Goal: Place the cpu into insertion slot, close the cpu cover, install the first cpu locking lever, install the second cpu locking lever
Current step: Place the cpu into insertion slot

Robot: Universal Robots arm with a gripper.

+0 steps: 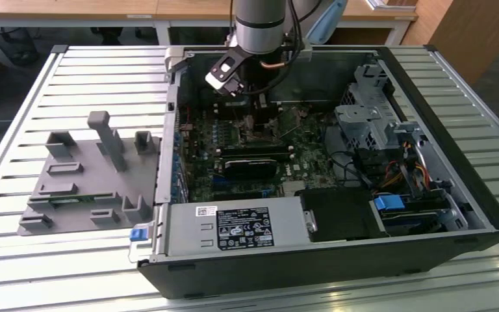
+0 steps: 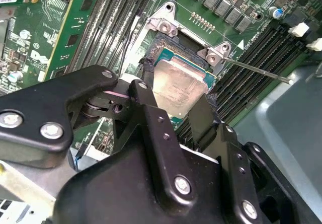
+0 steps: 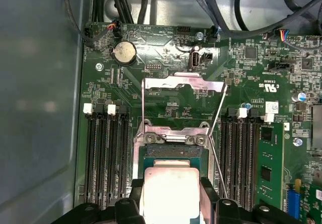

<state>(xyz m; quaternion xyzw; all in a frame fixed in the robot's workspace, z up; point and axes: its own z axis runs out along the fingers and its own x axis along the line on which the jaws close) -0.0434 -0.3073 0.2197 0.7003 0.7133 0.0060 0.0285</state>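
Cpu (image 2: 178, 85) held in hand (image 2: 177, 89), over insertion slot (image 2: 183, 45)

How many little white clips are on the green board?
4 in the first wrist view: two white clips to one side of the cpu, two to the other. More may hide behind the gripper.

A slatted metal table (image 1: 76, 78) of pale ribs carries everything. Toward the exterior view's right lies an open black computer case (image 1: 319, 270) (its innards facing up). Just beside it, on the exterior view's left, sits a grey moulded fixture (image 1: 76, 195).
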